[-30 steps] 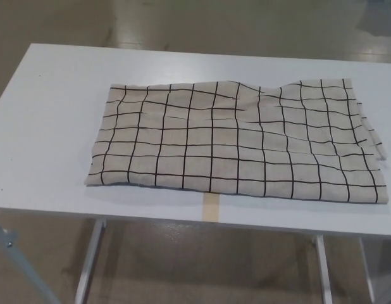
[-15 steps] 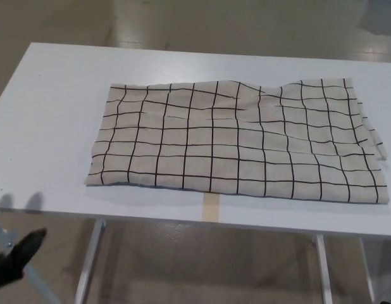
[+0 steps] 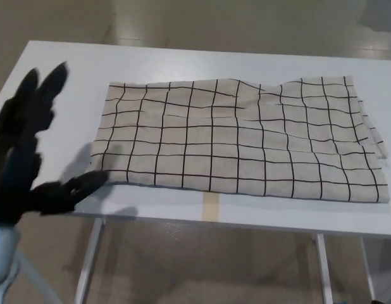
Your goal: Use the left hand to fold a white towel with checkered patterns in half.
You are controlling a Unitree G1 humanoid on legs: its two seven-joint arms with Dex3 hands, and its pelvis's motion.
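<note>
A white towel with a black checkered grid lies spread flat on the white table, its long side running left to right, with slight wrinkles near the middle top. My left hand hovers at the table's left side, open, two fingers pointing up and the thumb reaching toward the towel's near left corner. The thumb tip covers that corner in my view; I cannot tell if it touches. The right hand does not show.
A strip of tan tape marks the table's front edge below the towel. The table's metal legs stand on a glossy grey floor. Bare tabletop lies left of and behind the towel.
My left hand has risen from the lower left corner of the picture to beside the towel's left edge, fingers spread. The towel has not moved.
</note>
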